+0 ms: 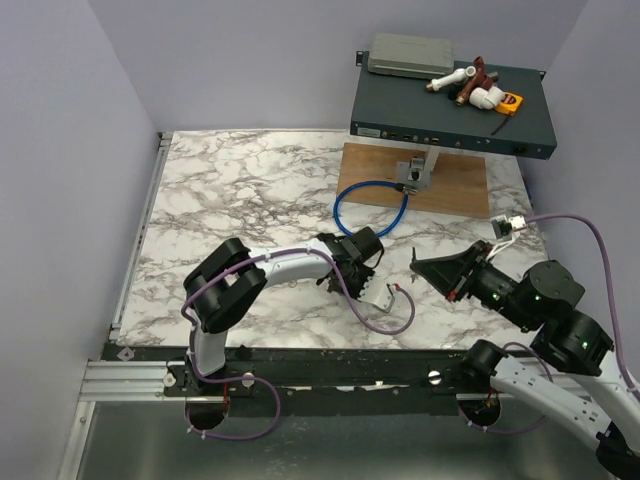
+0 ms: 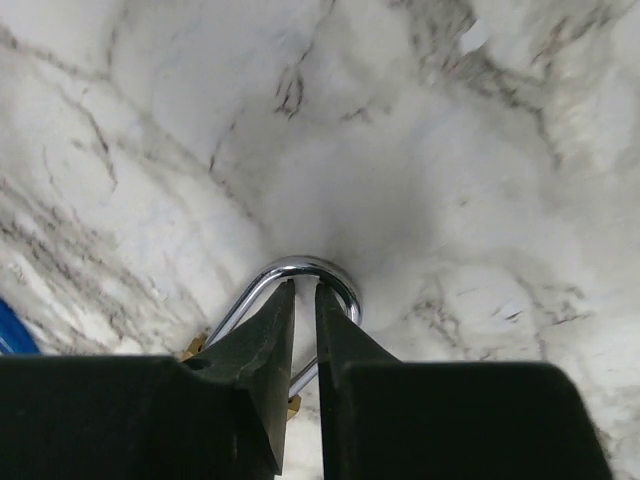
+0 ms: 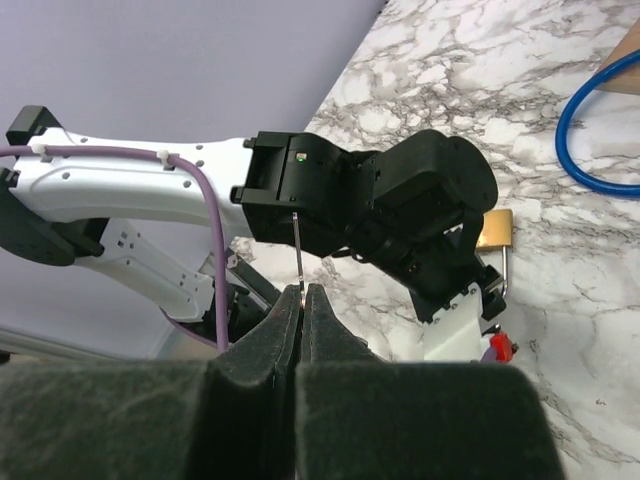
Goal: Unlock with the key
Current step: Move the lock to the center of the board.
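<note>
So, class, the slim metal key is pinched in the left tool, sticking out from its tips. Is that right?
No. The key is pinched in the right tool, sticking out from its tips; the right wrist view shows it. The left tool sits at a padlock shackle.

The left arm (image 1: 290,265) lies across mid-table, its wrist crowding the padlock (image 3: 495,228); the right gripper (image 3: 302,290) seems to have only a narrow lane to it. The blue cable (image 3: 560,135) bars the far side; marble (image 1: 230,190) at left lies open.
</note>
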Available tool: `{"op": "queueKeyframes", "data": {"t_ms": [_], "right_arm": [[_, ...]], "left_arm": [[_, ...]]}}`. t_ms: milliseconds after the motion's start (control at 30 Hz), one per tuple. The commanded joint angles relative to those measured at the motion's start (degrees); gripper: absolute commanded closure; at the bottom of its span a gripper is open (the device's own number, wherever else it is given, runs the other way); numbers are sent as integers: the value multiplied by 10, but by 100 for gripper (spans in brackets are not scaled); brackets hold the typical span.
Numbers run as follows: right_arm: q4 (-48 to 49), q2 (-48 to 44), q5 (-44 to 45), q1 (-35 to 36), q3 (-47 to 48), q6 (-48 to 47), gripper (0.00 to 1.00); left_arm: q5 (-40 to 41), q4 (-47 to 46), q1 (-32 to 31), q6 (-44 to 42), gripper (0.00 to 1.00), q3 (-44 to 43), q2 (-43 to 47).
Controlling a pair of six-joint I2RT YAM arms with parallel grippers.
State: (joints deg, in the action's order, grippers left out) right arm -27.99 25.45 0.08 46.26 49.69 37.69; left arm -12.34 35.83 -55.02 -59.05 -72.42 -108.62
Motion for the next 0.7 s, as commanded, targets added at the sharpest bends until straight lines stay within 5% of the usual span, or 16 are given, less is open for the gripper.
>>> {"op": "queueKeyframes", "data": {"t_ms": [0, 333, 667], "right_arm": [[-31, -13, 14, -3, 22, 10, 99], [-56, -39, 4, -3, 36, 30, 99], [-43, -29, -32, -3, 37, 19, 99]], "left_arm": [[-90, 49, -36, 48, 86, 15, -5], [-161, 60, -119, 153, 82, 5, 13], [-33, 18, -59, 184, 78, 132, 145]]}}
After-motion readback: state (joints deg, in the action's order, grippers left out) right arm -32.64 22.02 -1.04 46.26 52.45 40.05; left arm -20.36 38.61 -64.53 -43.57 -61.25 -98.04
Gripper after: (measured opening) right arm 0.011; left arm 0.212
